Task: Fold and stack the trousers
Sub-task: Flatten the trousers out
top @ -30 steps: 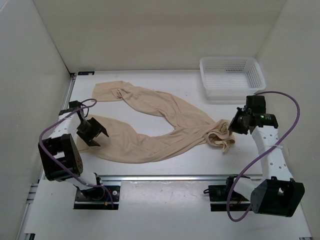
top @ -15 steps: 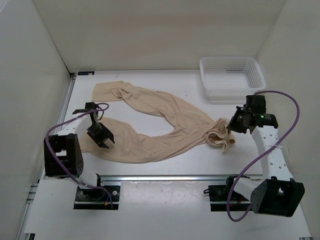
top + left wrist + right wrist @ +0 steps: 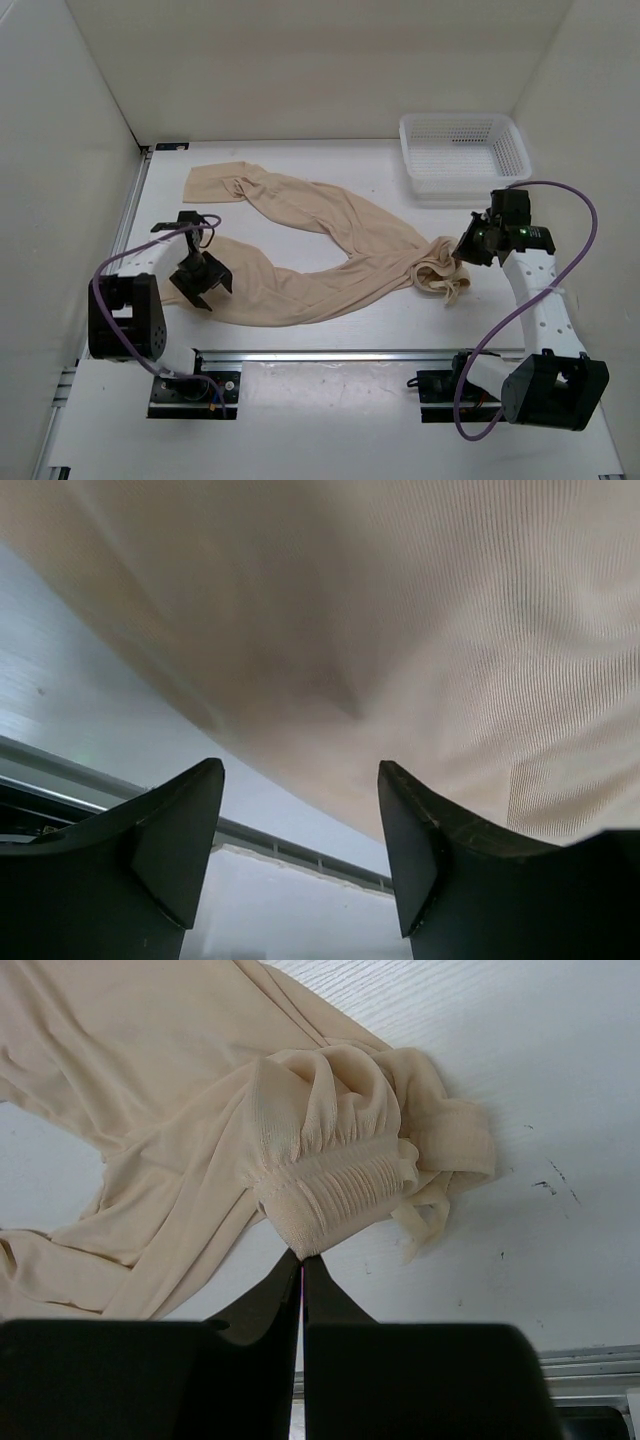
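Note:
The beige trousers lie spread on the white table in a U shape, with both legs running left and the gathered waistband at the right. My right gripper is shut, its tips pinching the edge of the elastic waistband. My left gripper hangs open over the end of the near leg at the left. In the left wrist view the fabric fills the top, its edge crosses between the spread fingers, and nothing is held.
A white mesh basket stands at the back right of the table. An aluminium rail runs along the near edge by the arm bases. White walls close in the left, back and right sides.
My left gripper has moved right and toward the near edge, onto the end of the near leg; its jaws narrowed, then widened again. The right arm and waistband have stayed put.

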Robot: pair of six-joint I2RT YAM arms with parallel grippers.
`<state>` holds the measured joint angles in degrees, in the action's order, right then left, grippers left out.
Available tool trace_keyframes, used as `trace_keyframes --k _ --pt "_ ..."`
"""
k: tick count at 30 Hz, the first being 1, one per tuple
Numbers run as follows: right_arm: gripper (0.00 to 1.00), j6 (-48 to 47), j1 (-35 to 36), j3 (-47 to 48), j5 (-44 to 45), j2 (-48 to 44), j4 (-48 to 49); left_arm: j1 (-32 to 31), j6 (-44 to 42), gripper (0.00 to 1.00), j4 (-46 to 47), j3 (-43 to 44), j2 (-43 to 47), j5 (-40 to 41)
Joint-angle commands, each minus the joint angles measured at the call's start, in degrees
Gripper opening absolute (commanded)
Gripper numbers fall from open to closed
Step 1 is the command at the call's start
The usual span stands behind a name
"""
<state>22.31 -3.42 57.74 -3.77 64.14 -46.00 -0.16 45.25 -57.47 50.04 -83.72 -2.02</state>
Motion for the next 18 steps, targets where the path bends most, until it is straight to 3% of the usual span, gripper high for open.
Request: trace_keyframes --k 1,9,12,13,15,18 --pt "0.0 0.2 -0.2 1.8 -1.6 0.5 2.1 -0.1 1.1 0.74 1.0 2.1 -4.3 3.9" --pt "0.0 -0.3 -0.2 1.2 -0.4 -0.6 1.6 -1.3 3.4 0.66 4.2 -3.3 -5.4 2.7" --pt "0.0 0.3 -0.2 0.6 -0.4 -0.6 2.1 -1.3 3.4 0.51 4.8 -1.4 -7.8 6.1" --pt "0.0 0.3 -0.2 0.6 -0.4 -0.6 2.7 -1.3 3.4 0.31 4.8 -0.5 -9.1 6.2" --pt "0.0 0.3 -0.2 0.6 -0.4 0.0 2.8 -1.3 2.9 0.12 3.3 2.7 -9.8 6.7" --pt "0.0 0.3 -0.2 3.5 -0.4 1.4 2.8 -1.3 1.8 0.1 -0.3 11.1 -9.8 8.0"
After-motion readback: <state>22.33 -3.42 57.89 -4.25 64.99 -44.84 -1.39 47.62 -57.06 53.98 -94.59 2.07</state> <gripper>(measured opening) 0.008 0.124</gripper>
